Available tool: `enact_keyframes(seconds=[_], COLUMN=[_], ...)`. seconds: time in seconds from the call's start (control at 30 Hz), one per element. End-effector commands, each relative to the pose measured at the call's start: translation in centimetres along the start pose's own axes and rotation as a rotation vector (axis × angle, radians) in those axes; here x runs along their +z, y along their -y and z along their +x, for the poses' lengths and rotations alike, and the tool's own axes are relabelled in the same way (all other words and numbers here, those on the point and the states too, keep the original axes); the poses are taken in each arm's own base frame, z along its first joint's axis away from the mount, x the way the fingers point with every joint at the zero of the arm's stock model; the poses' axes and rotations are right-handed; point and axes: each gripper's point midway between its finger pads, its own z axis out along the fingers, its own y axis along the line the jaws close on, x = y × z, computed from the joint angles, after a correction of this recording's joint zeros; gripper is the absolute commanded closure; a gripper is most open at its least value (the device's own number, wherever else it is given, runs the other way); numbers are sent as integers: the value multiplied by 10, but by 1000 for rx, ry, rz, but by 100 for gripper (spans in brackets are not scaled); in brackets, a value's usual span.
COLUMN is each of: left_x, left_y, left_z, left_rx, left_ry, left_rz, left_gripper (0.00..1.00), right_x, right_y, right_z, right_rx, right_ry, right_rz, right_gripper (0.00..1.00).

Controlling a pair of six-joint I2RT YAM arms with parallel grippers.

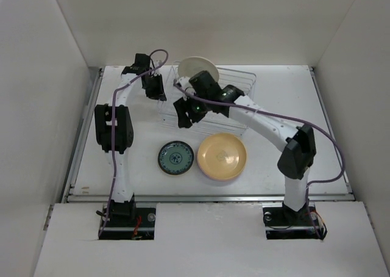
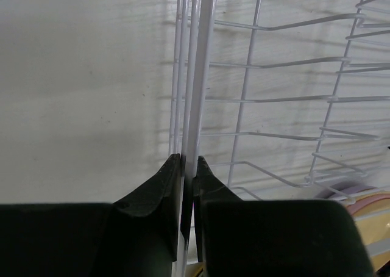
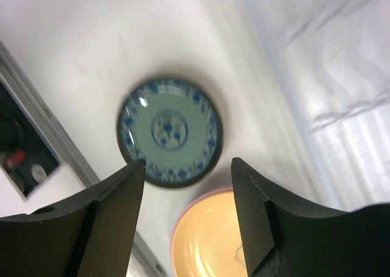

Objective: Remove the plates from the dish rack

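Though thin, wire dish rack (image 2: 202,75) within matte black left pincer (image 2: 187,167).

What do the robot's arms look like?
The left arm and right arm are white tubes with chunky black joints. Purple cables loop along each one. The left gripper and right gripper each have two black, wedge-shaped fingers.

Glossy glazed plates (image 1: 222,156), smooth white-coated wire dish rack (image 1: 241,80), matt white table (image 1: 292,109).
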Motion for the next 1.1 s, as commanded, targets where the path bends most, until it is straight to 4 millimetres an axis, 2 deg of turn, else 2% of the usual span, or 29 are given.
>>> enact_keyframes(seconds=[0.0,0.07,0.1,0.17,0.2,0.23,0.27,0.3,0.33,0.37,0.4,0.43,0.47,0.5,0.53,0.57,0.6,0.67,0.7,0.83,0.9,1.03,1.07], left_x=[-14,-16,-21,-17,-21,-20,-23,-24,-26,-26,-27,-27,-27,-29,-30,-30,-30,-28,-27,-27,-24,-18,-19], left_y=[19,19,23,21,24,24,27,30,31,31,30,30,27,25,25,25,25,23,20,17,16,13,13], left_z=[49,61,63,75,76,79,80,80,81,81,83,83,85,84,87,87,87,91,91,91,93,97,93], left_rx=[-275,-318,-359,-405,-418,-443,-444,-446,-454,-454,-444,-435,-429,-418,-409,-409,-399,-393,-380,-357,-360,-358,-344], left_ry=[-172,-197,-194,-221,-220,-228,-232,-235,-235,-235,-242,-242,-247,-242,-254,-254,-253,-269,-267,-263,-271,-289,-277], left_rz=[53,43,40,28,37,32,48,60,60,60,59,60,44,34,32,32,33,29,21,10,8,4,9], left_gripper=[100,100,100,100,100,100,100,100,100,100,100,100,100,100,100,100,100,100,100,100,100,100,100], right_x=[-72,-81,-86,-90,-105,-89,-90,-86,-92,-84,-78,-80,-67,-60,-59,-57,-37,-34,-21,-12,-13,-47,-48], right_y=[25,61,99,131,150,160,174,177,186,199,200,203,215,216,220,229,235,247,254,260,261,249,245], right_z=[-87,-100,-114,-126,-143,-145,-149,-156,-170,-172,-176,-191,-190,-193,-202,-203,-199,-205,-199,-197,-192,-202,-206], right_rx=[-22,12,49,59,62,48,21,4,-8,-29,-47,-71,-82,-98,-108,-108,-109,-106,-99,-97,-90,-115,-136], right_ry=[316,362,398,420,474,460,466,480,531,528,541,600,597,606,646,653,637,673,659,662,642,712,724], right_rz=[110,241,381,494,568,590,623,627,643,661,652,636,635,626,606,599,586,608,619,628,636,630,613], right_gripper=[35,35,35,37,37,37,37,35,35,32,30,29,29,29,29,29,29,29,29,30,32,32,31])
